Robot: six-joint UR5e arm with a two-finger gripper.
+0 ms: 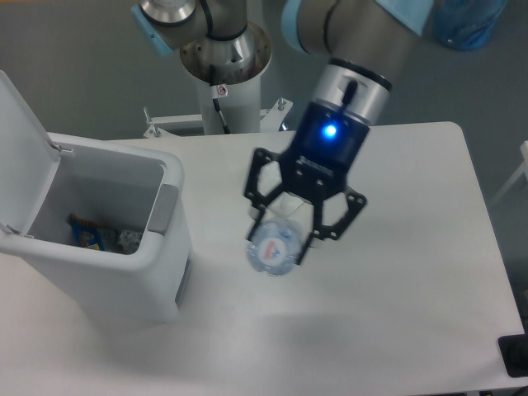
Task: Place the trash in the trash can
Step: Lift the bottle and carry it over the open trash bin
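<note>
My gripper (285, 235) hangs high above the middle of the table, shut on the clear bluish plastic bottle (273, 246), whose round end points toward the camera. Only a small white patch of the crumpled wrapper (285, 201) shows behind the gripper; the rest of it is hidden. At the left stands the white trash can (157, 247) with its lid (18, 140) swung up and a grey tab (163, 208) on its rim. The held bottle is to the right of the can, apart from it.
Inside the can lie a blue-and-orange packet (85, 232) and other small scraps. A second arm's white base column (224, 74) stands behind the table's far edge. A black object (515, 355) sits at the table's lower right corner.
</note>
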